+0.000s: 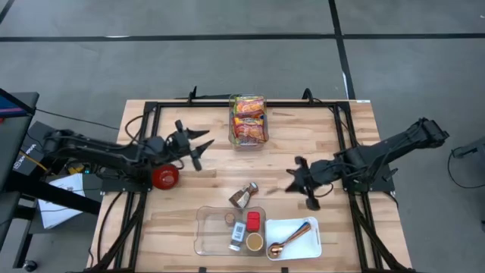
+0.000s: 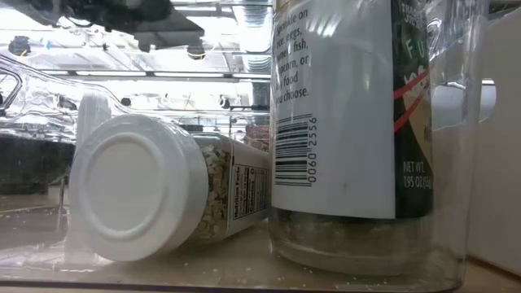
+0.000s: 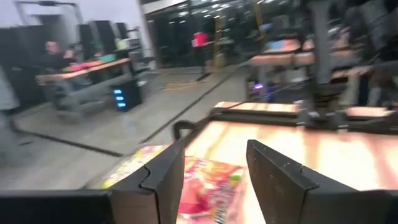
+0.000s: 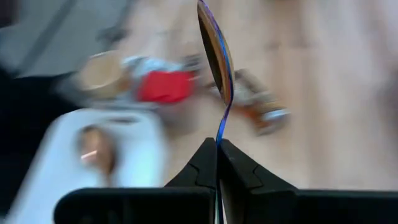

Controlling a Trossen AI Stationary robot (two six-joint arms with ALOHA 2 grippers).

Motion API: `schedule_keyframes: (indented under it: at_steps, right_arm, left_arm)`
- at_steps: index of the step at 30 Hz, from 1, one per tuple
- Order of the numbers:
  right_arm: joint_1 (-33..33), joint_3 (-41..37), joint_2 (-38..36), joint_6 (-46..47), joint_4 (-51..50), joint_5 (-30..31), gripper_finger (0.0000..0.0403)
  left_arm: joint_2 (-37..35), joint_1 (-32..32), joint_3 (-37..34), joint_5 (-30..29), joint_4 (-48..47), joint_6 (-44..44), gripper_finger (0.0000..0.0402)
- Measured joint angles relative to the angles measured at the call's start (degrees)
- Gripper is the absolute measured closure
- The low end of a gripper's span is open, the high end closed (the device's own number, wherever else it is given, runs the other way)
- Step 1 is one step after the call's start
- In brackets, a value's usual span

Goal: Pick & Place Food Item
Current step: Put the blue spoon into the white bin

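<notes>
A clear bin [image 1: 248, 121] of bright snack packets stands at the far middle of the table. My left gripper [image 1: 198, 144] is open just left of it; in the left wrist view [image 3: 214, 180] the packets [image 3: 208, 186] show past its fingers. My right gripper [image 1: 294, 180], right of centre, is shut on a spoon [image 4: 216, 56], which shows edge-on, brown-orange with a blue rim. A small bottle [image 1: 244, 195] lies on its side on the table near the middle. My right gripper pinches the handle of the spoon between its two fingers. The gripper points toward the table's left. The spoon's bowl sticks out past the fingertips, edge-on to the wrist camera and clear of the table.
A clear tray [image 1: 208, 235] with spice jars stands at the near middle; the low view shows a jar with a white lid [image 2: 134, 187] lying on its side and a tall jar [image 2: 350, 122] upright. A white tray [image 1: 299, 246] holds a copper scoop. A red round thing [image 1: 164, 177] sits by the left arm.
</notes>
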Motion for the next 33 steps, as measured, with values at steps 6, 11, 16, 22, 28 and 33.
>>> schedule_keyframes:
  at_steps: [6, 11, 16, 22, 28, 33]
  right_arm:
    - [0.0, 0.0, 4.4, 1.7, 2.1, -16.0, 0.0402]
    - [0.4, 0.0, 9.6, 2.2, 9.1, -26.5, 0.0402]
    - [1.6, 0.0, 14.7, 2.2, 12.8, -34.6, 0.0403]
    - [1.6, 0.0, 20.2, 3.1, 19.1, -43.3, 0.0403]
    - [1.9, 0.0, 25.6, 3.7, 24.0, -50.6, 0.0403]
    - [1.7, 0.0, 29.5, 3.7, 27.2, -55.1, 0.0403]
  left_arm:
    - [-4.3, 0.0, -4.2, 4.1, 1.4, -2.6, 0.0249]
    - [-4.2, 0.0, -4.9, 4.2, 0.7, -4.2, 0.0256]
    - [-3.6, 0.0, -4.8, 4.3, 1.1, -3.8, 0.026]
    - [-3.6, 0.0, -4.8, 4.2, 1.2, -3.7, 0.0261]
    - [-3.6, 0.0, -4.8, 4.2, 1.2, -3.7, 0.0261]
    - [-3.6, 0.0, -4.8, 4.2, 1.1, -3.7, 0.0261]
